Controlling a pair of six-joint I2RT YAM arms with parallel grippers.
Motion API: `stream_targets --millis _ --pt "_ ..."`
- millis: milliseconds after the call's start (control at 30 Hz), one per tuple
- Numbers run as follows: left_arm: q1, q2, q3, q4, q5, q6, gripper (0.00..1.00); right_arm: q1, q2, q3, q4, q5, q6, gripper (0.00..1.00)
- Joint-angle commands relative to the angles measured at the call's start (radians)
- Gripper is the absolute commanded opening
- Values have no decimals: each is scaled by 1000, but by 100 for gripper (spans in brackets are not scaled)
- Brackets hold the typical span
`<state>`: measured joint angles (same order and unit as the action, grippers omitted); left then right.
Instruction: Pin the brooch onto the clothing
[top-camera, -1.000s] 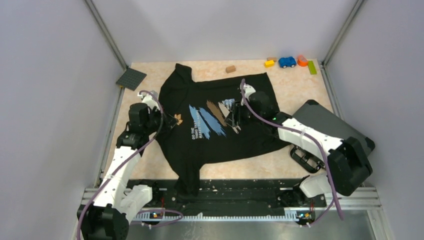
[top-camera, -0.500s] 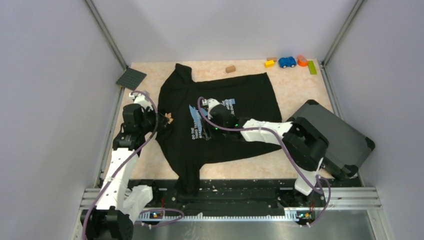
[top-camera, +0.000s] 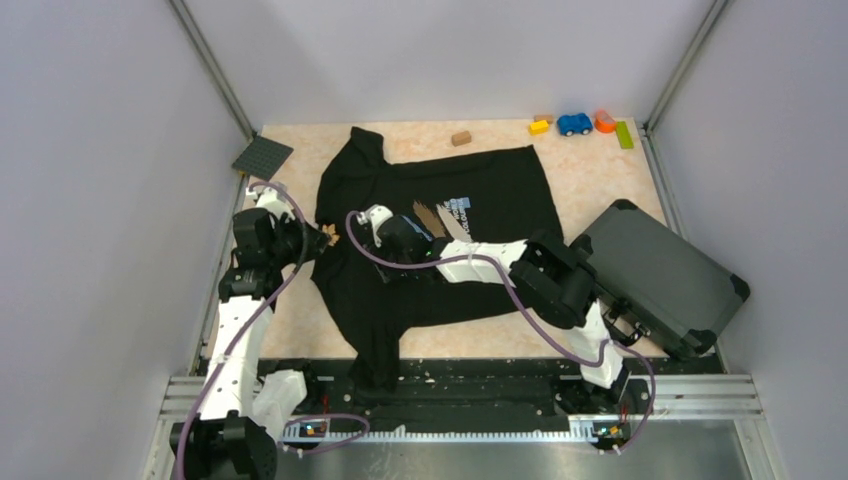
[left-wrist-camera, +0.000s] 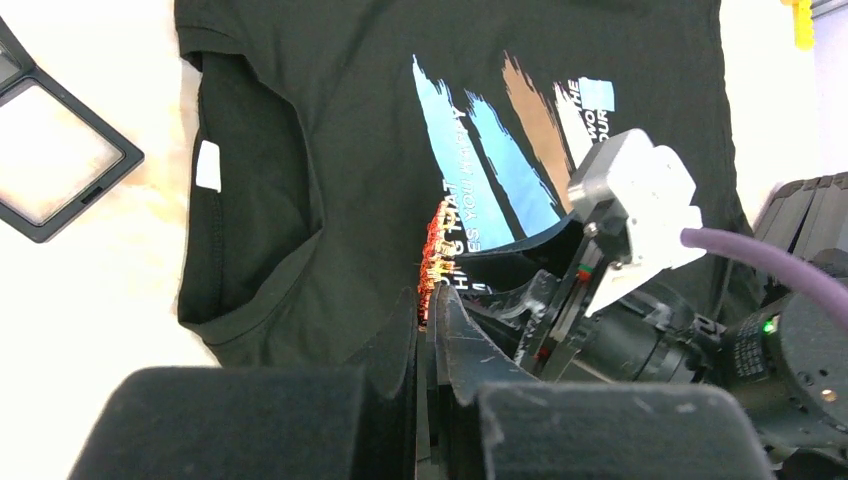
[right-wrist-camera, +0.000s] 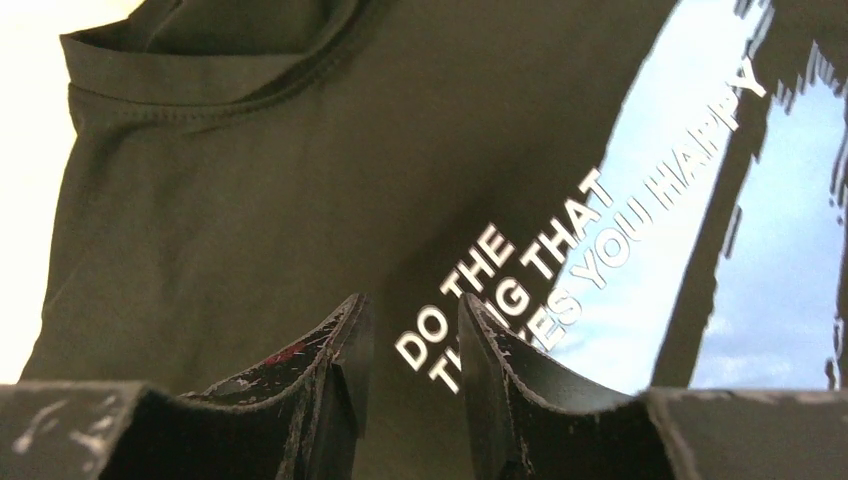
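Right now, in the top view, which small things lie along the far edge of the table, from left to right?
dark flat square → brown block → yellow block → blue toy car → orange piece → green bar

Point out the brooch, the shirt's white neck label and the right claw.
brooch (left-wrist-camera: 434, 250), left wrist view, its orange-red middle.
white neck label (left-wrist-camera: 208, 165), left wrist view, the tag's centre.
right claw (right-wrist-camera: 412, 312), right wrist view, midway between fingertips.

Beige table (top-camera: 590, 190): black T-shirt (top-camera: 500, 200) spread mid; grey case (top-camera: 665, 275) right; toy car (top-camera: 575, 124), brown block (top-camera: 461, 138) far edge.
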<state>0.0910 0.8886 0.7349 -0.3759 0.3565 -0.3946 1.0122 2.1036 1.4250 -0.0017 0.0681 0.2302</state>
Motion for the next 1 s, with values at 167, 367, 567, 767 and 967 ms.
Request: stream_targets --millis 167,367,567,767,967 --pt "19 0 17 29 43 -10 0 47 90 131 3 28 -96 39" --pt "25 5 17 29 53 -12 0 60 122 134 9 47 -142 39" --pt "32 5 15 29 55 -13 0 60 132 108 3 49 -138 38" --pt "34 3 14 30 59 -15 0 61 122 70 -26 67 -114 19" --pt "35 0 8 33 67 -16 0 60 89 48 -8 65 -90 0"
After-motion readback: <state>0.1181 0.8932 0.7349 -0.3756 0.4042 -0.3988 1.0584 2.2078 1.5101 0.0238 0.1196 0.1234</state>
